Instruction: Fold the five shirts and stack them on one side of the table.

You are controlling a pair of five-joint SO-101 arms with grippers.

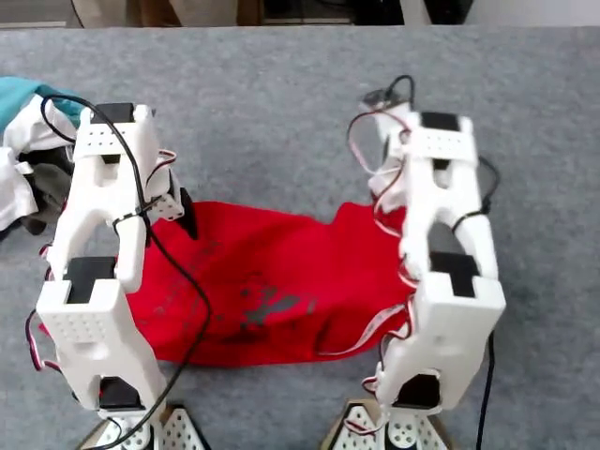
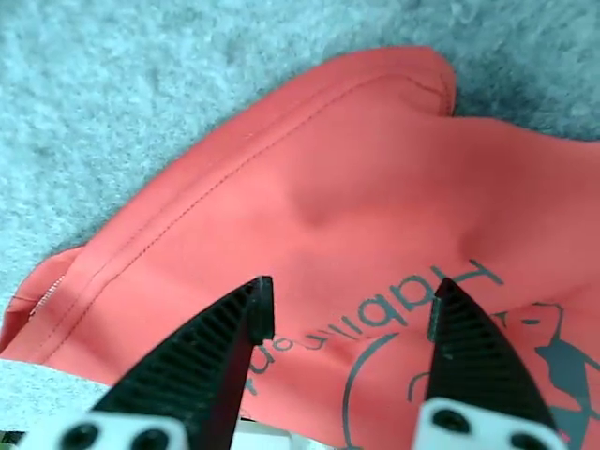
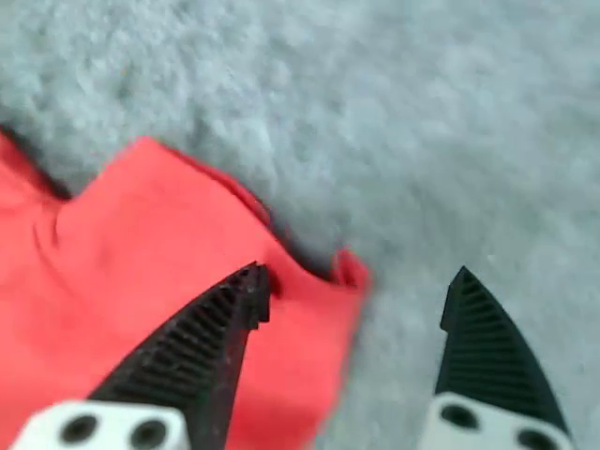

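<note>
One red shirt (image 1: pixel 272 291), spread flat on the grey table (image 1: pixel 281 94) between my two arms. One heap (image 1: pixel 23 155) of other shirts at the table's left edge; I cannot count them. Two grippers, both with fingers apart and holding nothing: left gripper (image 2: pixel 352 291) over the shirt's print, right gripper (image 3: pixel 359 277) over a shirt corner.

Robotics lab or workshop bench, grey felt tabletop (image 1: pixel 281 103) beneath the jaws, white plastic left arm (image 1: pixel 94 309) and right arm (image 1: pixel 455 300), loose wires (image 1: pixel 375 330) exposed.
</note>
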